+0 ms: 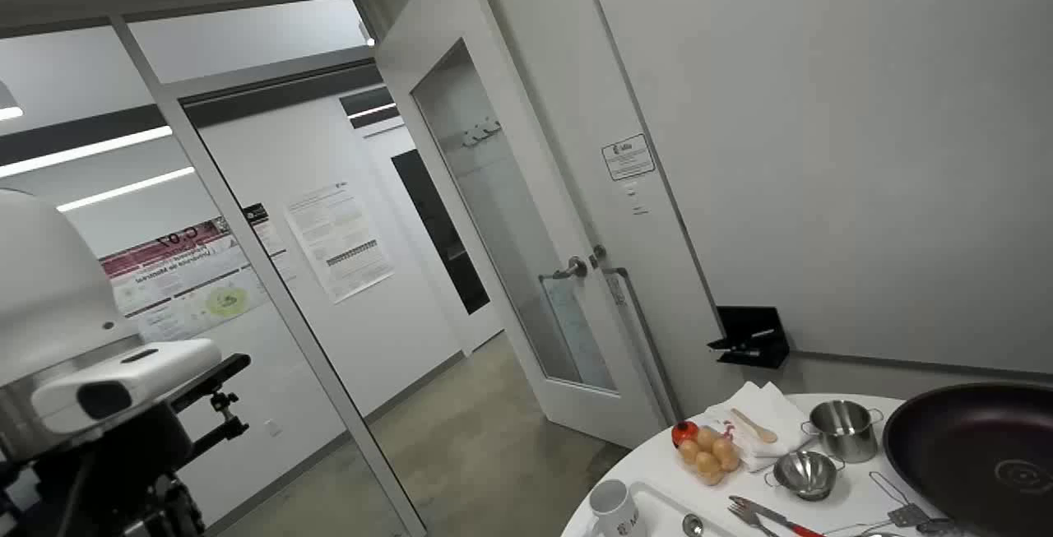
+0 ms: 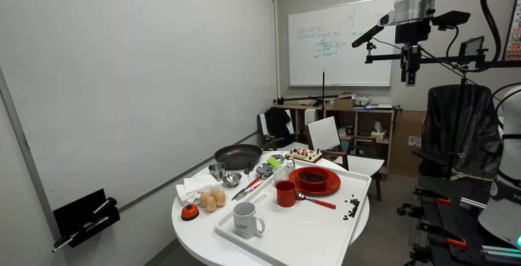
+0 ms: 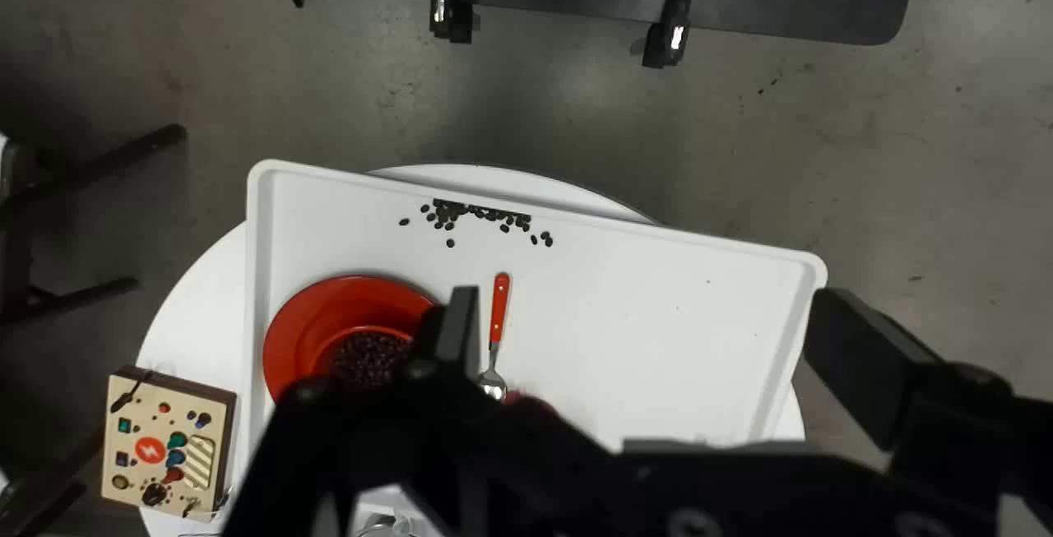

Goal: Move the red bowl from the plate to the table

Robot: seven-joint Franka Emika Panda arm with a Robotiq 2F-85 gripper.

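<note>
Gripper [image 3: 646, 335] nearest us in wrist view, fingers [image 3: 456, 327] spread wide, holding nothing. We see it hang high, well apart from table [image 2: 195, 233]. Red bowl [image 2: 312, 186] sits upright on plate [image 2: 335, 184], dark beans [image 2: 312, 177] inside; plate lies on tray [image 2: 301, 233], tray on table. Red mug [image 2: 286, 196] and spoon [image 2: 324, 204] near plate. Loose beans [image 2: 355, 205] scattered along tray's edge. Pale mug [image 2: 244, 219] stands upright near tray's corner.

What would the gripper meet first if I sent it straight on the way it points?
Probably the floor: in an exterior view the gripper points down, its line dropping beside the table. Depth is unclear, though; the wrist view shows the tray between the fingers, so the tray's rim could come first.
</note>
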